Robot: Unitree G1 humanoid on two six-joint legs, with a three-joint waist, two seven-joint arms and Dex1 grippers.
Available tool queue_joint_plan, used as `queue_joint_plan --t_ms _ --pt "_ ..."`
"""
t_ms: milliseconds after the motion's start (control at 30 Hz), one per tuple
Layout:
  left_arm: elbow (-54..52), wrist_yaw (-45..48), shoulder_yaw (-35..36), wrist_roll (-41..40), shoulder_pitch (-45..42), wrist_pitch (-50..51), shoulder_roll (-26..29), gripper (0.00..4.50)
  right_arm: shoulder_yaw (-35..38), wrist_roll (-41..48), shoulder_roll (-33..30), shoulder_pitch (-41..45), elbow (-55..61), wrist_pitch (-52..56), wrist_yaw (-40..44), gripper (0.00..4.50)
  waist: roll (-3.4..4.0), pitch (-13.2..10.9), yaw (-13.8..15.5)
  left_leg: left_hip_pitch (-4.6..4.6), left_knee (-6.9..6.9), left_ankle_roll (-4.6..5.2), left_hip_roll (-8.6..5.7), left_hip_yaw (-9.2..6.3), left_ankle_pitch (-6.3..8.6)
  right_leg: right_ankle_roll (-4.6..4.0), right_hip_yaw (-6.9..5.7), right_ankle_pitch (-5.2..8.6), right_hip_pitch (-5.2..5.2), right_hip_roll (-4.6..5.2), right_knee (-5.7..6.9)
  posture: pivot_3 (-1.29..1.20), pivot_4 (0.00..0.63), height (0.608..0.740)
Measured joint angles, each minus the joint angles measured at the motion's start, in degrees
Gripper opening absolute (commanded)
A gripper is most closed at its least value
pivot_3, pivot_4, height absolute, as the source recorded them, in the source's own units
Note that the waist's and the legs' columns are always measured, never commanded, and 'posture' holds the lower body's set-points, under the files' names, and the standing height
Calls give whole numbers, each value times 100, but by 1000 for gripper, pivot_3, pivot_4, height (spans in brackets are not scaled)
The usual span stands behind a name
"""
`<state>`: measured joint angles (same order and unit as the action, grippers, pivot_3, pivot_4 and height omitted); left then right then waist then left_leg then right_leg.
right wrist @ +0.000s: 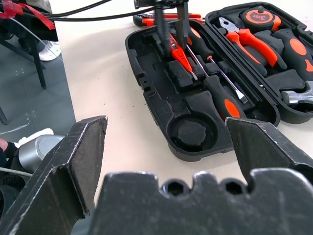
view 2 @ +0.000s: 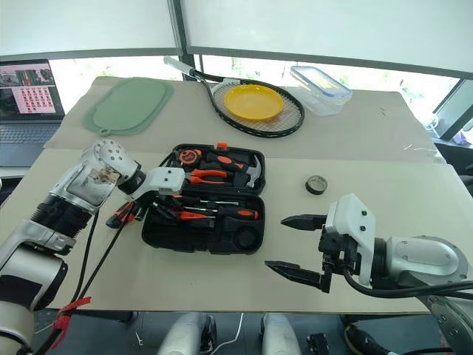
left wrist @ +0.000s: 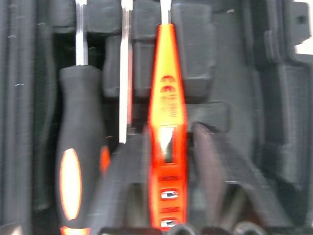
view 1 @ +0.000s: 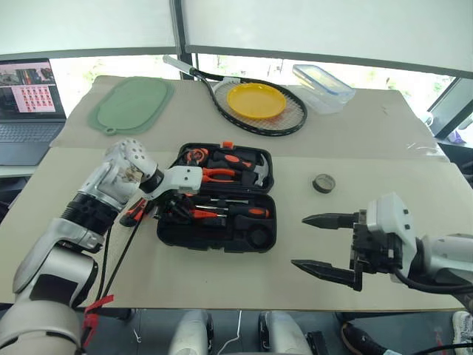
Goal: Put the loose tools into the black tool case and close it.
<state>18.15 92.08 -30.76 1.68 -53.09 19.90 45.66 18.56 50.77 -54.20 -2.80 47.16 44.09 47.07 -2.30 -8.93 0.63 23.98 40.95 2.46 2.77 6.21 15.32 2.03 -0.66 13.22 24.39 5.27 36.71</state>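
The black tool case (view 1: 214,241) lies open mid-table. A slim orange screwdriver (left wrist: 167,122) rests in a slot of its near half, beside two screwdrivers (right wrist: 222,95) with black-and-orange handles. My left gripper (view 1: 174,208) points down over the case's left end, open, with a finger on each side of the slim screwdriver. An orange-and-black tool, apparently the utility knife (view 1: 134,211), lies on the table just left of the case, partly hidden by my left arm. A small dark tape roll (view 1: 324,183) sits on the table right of the case. My right gripper (view 1: 298,242) hovers open and empty near the case's right end.
The case's far half holds pliers (view 1: 214,174), a hammer (view 1: 259,171) and a tape measure (view 1: 196,155). At the back lie a green mat (view 1: 131,104), a racket (view 1: 255,111) under a yellow plate (view 1: 256,100), and a clear box (view 1: 323,86). A laptop (view 1: 28,111) stands far left.
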Motion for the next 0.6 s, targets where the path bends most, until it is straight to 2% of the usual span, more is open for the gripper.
queue_joint_plan --t_ms 33,267,367,400,433,600 --pt "-86 0 -35 -141 0 76 111 3075 -13 -3 1 5 -11 0 0 4500 0 0 -1 0 0 0 1 0 0 0 0 0 1 0 0 0 150 738" --pt "-1003 21 -14 -1707 -41 640 1379 3075 -161 -10 5 115 -121 -9 15 4500 0 0 4 -2 0 0 3 -2 0 1 2 1 0 3 1 0 150 738" --pt "-1058 18 400 -2021 82 614 1451 3075 -179 -23 4 157 -186 -10 25 4500 1 0 43 -4 1 0 -2 -2 0 2 -2 2 -5 3 1 0 150 738" --pt "-1030 -70 662 -2047 243 610 1370 2547 -180 -31 -1 155 -191 -10 31 4500 2 0 49 -7 1 1 -2 -1 0 2 -1 2 -8 4 1 0 150 738" --pt "-978 -158 786 -2064 357 607 1297 2371 -180 -43 -5 153 -199 -10 34 4500 2 1 52 -10 1 1 -3 -1 0 3 -1 2 -11 4 1 0 150 738" --pt "-597 -1071 1382 -1972 1560 -201 468 488 -187 -167 -105 104 -275 -10 47 4500 8 4 42 -11 1 2 -1 2 1 1 -2 4 -11 4 4 0 150 738"
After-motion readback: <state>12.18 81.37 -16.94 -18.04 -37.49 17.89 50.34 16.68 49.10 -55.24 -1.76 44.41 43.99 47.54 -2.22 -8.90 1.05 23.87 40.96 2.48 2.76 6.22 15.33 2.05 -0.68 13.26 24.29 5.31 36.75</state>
